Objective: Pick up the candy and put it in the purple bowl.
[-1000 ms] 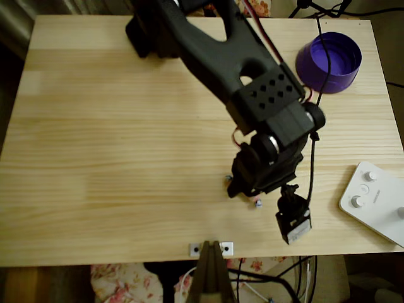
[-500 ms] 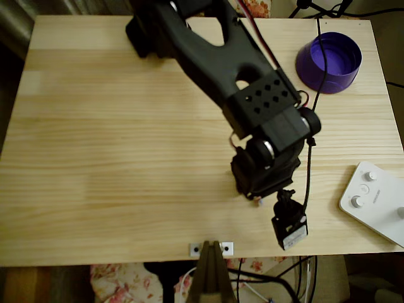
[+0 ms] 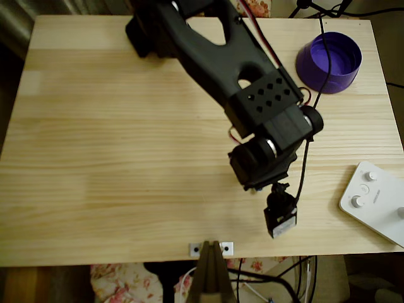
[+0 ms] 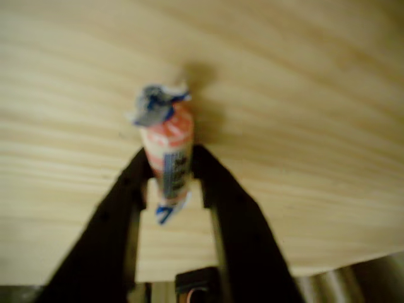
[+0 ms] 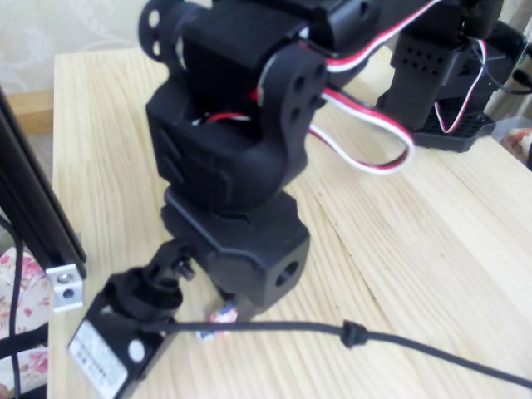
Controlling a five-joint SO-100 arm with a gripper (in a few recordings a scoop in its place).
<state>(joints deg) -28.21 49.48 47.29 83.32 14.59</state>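
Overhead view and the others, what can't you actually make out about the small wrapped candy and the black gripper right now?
- Overhead view: the small pinkish-white wrapped candy lies hidden under the black arm.
- Wrist view: the black two-finger gripper clamps the candy, but blur makes the wrapper's dark markings unreadable.
- Fixed view: the wrist housing covers the fingertips; just a scrap of wrapper shows.
- Whether the candy has left the pale wooden table: unclear.

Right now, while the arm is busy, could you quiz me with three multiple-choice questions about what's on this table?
1. Where is the purple bowl in the overhead view?
A top right corner
B bottom left corner
C table centre

2. What colour are the candy's twisted ends?
A green
B bluish
C yellow

3. What is the tool doing?
A hanging open and empty
B gripping the bowl
C shut on the candy

Answers: 1 A, the bowl sits by the table's far right edge. 2 B, seen in the wrist view. 3 C, both fingers press its wrapper.
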